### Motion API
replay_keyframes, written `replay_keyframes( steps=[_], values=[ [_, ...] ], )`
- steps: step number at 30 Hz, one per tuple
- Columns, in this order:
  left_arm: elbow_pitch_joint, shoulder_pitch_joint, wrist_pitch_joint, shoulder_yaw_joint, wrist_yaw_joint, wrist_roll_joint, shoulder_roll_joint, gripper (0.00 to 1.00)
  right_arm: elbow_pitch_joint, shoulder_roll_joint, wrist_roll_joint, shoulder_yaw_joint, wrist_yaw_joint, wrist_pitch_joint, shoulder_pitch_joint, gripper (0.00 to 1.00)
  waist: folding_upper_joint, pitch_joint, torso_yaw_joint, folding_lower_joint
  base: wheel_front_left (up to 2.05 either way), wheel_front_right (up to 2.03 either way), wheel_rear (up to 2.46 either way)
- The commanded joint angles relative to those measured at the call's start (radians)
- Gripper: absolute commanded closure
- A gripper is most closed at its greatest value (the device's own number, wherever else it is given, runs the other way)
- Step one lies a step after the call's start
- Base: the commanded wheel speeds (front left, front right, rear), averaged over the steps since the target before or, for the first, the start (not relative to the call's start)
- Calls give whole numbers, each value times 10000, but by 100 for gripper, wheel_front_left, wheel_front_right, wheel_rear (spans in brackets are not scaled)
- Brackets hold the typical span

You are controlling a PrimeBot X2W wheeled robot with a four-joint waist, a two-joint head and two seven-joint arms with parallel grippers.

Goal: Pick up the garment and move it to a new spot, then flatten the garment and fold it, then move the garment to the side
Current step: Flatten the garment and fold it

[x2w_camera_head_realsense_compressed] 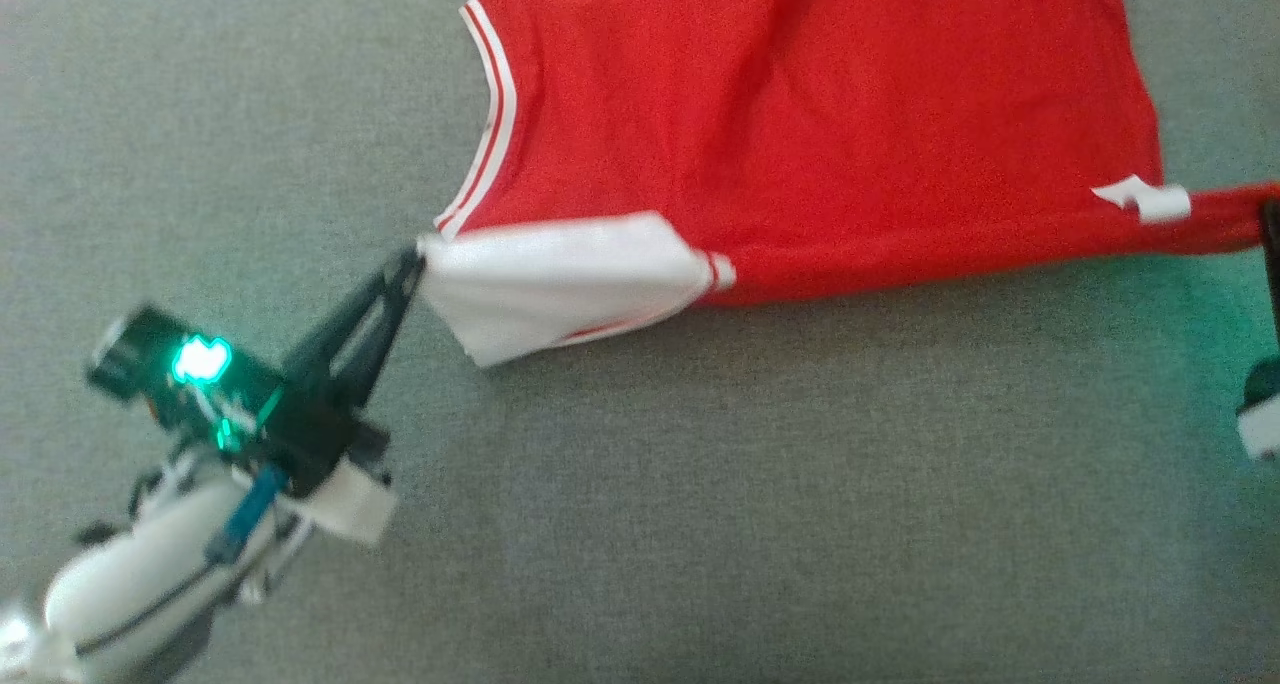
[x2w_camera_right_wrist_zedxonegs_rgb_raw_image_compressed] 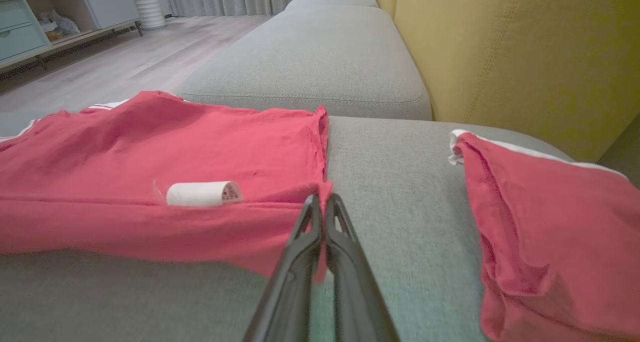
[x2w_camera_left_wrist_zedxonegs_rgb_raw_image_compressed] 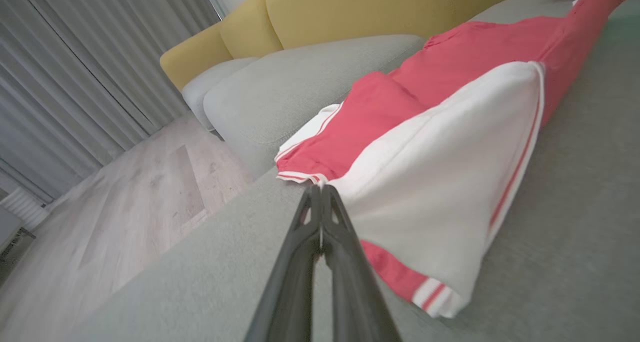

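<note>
The left gripper is clamped shut on the shirt at the shoulder, where the white sleeve meets the striped collar. The sleeve hangs doubled over below the pinch. The shirt lies spread across the grey seat, its near edge drawn into a straight line, with a white label near the hem. At the far right, the right gripper is closed on the hem corner. Gripping both ends of one edge looks meant to hold the cloth taut, so it can be dragged and laid flat without bunching. I judge this to be the move-and-flatten stage, with the body not yet folded.

The head view gives the whole span between the two grips. The left wrist view adds the wooden floor beyond the seat edge. The right wrist view shows the fingers meeting through the cloth. It also shows a second red garment lying apart to the right, by the yellow backrest.
</note>
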Motion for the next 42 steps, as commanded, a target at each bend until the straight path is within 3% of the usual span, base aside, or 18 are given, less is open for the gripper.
replay_keyframes(
  steps=[1, 11, 18, 19, 20, 21, 22, 32, 35, 42],
  values=[
    [0, -648, -26, 547, -96, 164, 312, 100, -137, -427, -33, 130, -9, 28, -279, 100, 0, 230, -38, -1, 0, 0, 0],
    [1239, -3362, 34, 771, -1079, 1153, -154, 100, 741, -786, 153, 1108, -9, 130, -2564, 100, 0, 1225, -3, -1, 0, 0, 0],
    [2122, -4179, 37, 931, -977, 1438, -539, 100, 1524, -766, 349, 1976, -9, -85, -3755, 100, 0, 1650, 55, -1, 0, 0, 0],
    [2255, -4165, 39, 958, -954, 1368, -608, 100, 1657, -725, 391, 2099, -9, -126, -3870, 79, 0, 1667, 64, -1, 0, 0, 0],
    [2374, -4119, 42, 983, -926, 1276, -693, 81, 1803, -681, 436, 2197, -9, -169, -3974, 39, 0, 1671, 76, -1, 0, 0, 0],
    [2454, -4054, 39, 1001, -881, 1195, -793, 18, 1954, -634, 482, 2277, -9, -217, -4063, 0, 0, 1654, 92, -1, 0, 0, 0],
    [2524, -3953, 35, 1031, -807, 1099, -895, 0, 2090, -585, 526, 2322, -9, -277, -4140, 0, 0, 1617, 107, -1, 0, 0, 0],
    [2134, -1137, -38, 1967, 270, -956, -2117, 0, 2445, -134, 492, 2159, -9, -509, -3947, 0, 0, 851, 84, -1, 0, 0, 0],
    [1932, -162, -46, 2365, 336, -1453, -2582, 0, 2306, 48, 360, 1873, -9, -512, -3675, 0, 0, 675, 85, -1, 0, 0, 0],
    [2303, 927, -49, 2812, -107, -1909, -3265, 0, 2128, 338, 174, 1578, -9, -513, -3227, 0, 0, 498, 57, -1, 0, 0, 0]
  ],
)
